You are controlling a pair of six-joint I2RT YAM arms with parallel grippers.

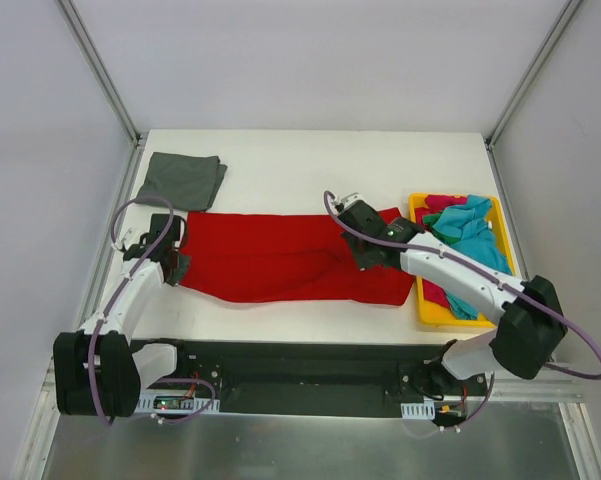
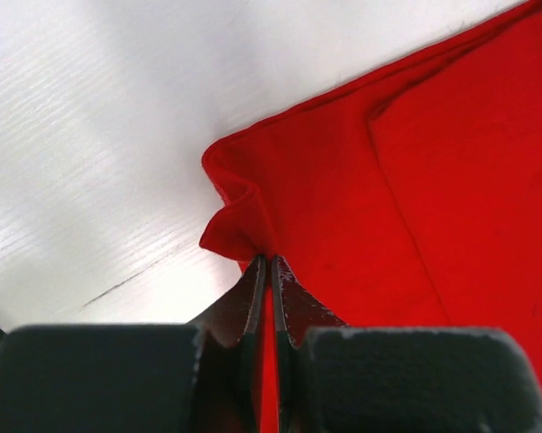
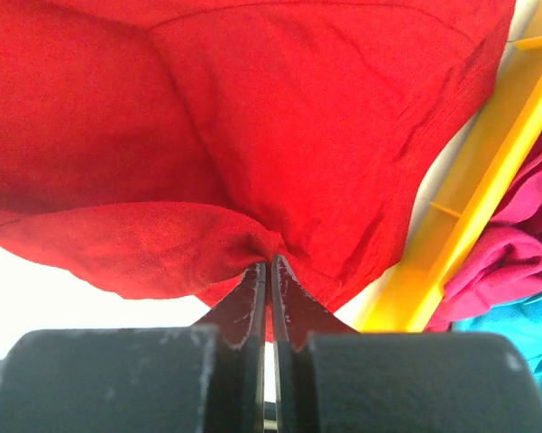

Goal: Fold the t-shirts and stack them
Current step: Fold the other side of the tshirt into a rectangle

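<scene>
The left gripper point(image 2: 269, 263) was clenched on the red t-shirt point(image 1: 270, 255) at its left edge, the right gripper point(image 3: 269, 263) on its right end, likely stretching it flat for folding.

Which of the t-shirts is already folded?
The dark grey cloth t-shirt, far left. The bright red cloth t-shirt lies spread out; the rest are heaped in the yellow plastic tray.

Yellow tray point(image 1: 438, 316), right side, white table point(image 1: 310, 180)
</scene>
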